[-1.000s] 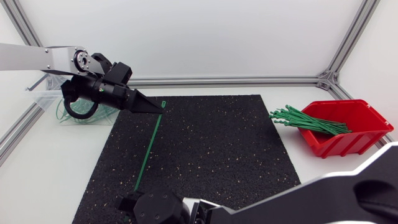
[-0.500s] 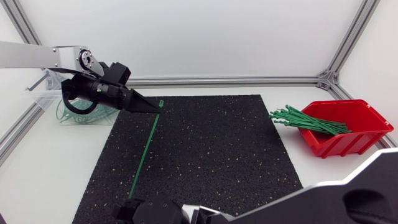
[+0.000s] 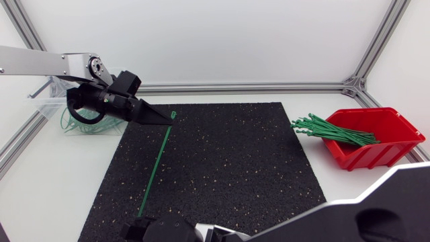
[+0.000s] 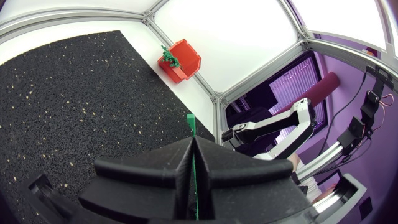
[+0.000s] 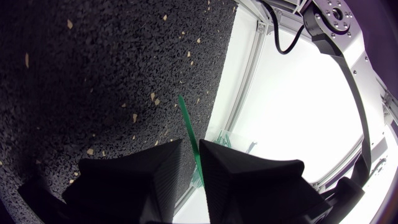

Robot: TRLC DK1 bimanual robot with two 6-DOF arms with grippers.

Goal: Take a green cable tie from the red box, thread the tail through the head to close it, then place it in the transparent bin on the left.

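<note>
Stretching from eleven to seven o'clock over the mat (image 3: 235, 161), the cable tie (image 3: 156, 168), likely light and springy, is clamped near its head by the left pincer (image 3: 169, 118), its tail seemingly between the right pincer's slightly open fingers.

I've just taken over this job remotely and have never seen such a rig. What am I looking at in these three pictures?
Two robot arms work at a table. The head view looks down from above. Each of the other two pictures comes from a camera on one arm's wrist. On the table lies a black mat. The red box at the right holds loose green cable ties. The transparent bin at the left holds green looped ties. One cable tie stretches between the arms: the left arm's fingers are shut on it near its head, and the right arm's fingers are slightly open around it near its tail.
</note>
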